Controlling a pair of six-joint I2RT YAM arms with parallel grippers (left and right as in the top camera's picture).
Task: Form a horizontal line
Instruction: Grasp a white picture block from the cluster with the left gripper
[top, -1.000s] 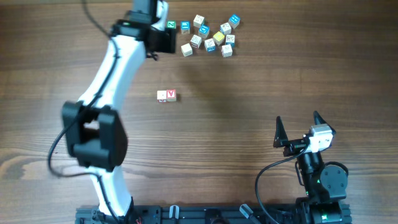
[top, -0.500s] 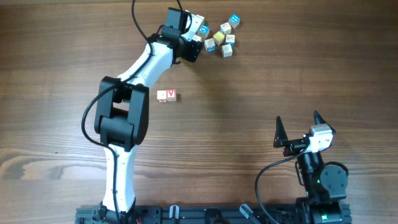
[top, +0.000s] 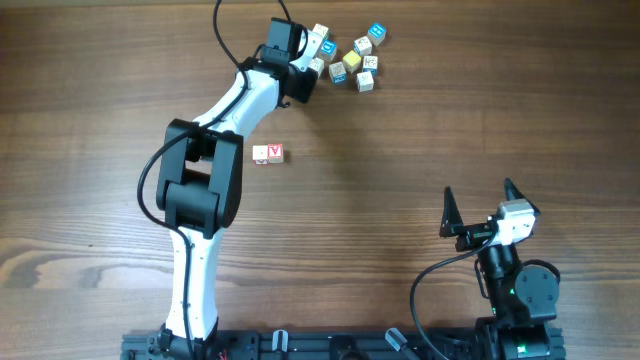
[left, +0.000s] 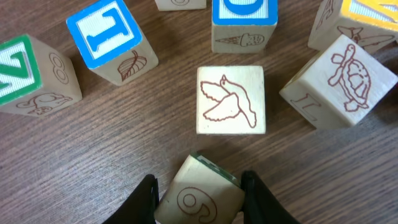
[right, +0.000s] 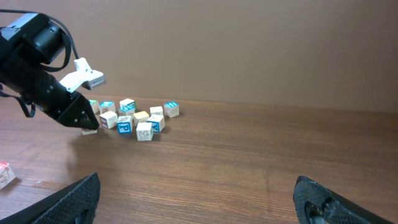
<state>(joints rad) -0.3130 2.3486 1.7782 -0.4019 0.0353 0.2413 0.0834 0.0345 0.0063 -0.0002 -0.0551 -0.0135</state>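
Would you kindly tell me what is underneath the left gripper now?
A wooden block bearing a 6 or 9 sits between the fingers of the left gripper, shown by the wrist camera. From overhead the gripper hides it, and whether the fingers clamp it cannot be told.

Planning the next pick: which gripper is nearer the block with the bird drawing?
Left. The left gripper is just short of the bird block, gripping the numbered block; the right gripper is open, far off across the table.
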